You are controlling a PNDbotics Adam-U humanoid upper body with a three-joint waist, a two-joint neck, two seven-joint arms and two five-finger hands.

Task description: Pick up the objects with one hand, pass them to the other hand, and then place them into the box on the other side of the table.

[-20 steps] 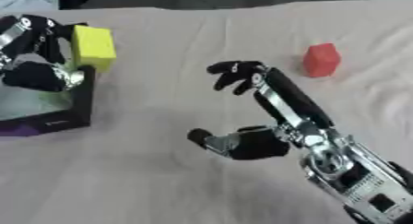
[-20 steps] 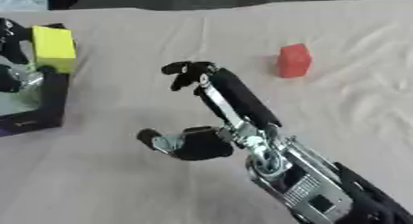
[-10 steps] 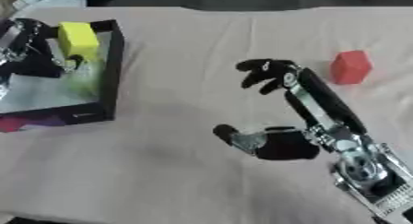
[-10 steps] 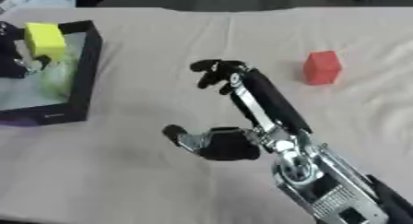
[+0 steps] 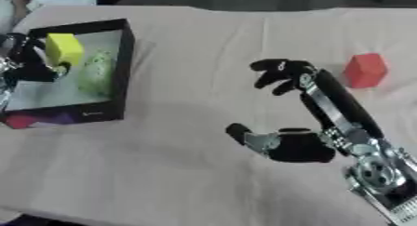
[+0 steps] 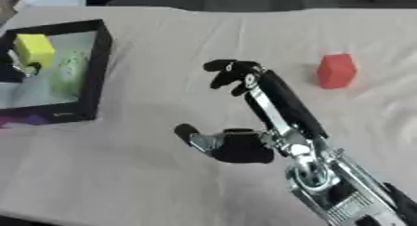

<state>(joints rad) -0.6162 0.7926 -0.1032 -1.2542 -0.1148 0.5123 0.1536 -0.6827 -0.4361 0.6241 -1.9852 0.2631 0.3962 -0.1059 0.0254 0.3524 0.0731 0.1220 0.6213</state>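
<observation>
While my left hand is curled round the yellow block over the black box, which has a green thing inside, my right hand hovers open mid-table, near the red block on the cloth.

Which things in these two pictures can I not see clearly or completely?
- Left hand: mostly cut off by the left edge in both views; it holds the yellow block over the box, but the grip is partly hidden.
- Green object inside the box: blurred, its kind is unclear.
- Right hand: seen from the thumb side, so its palm is hidden.
- Red block: its far side is hidden.
</observation>
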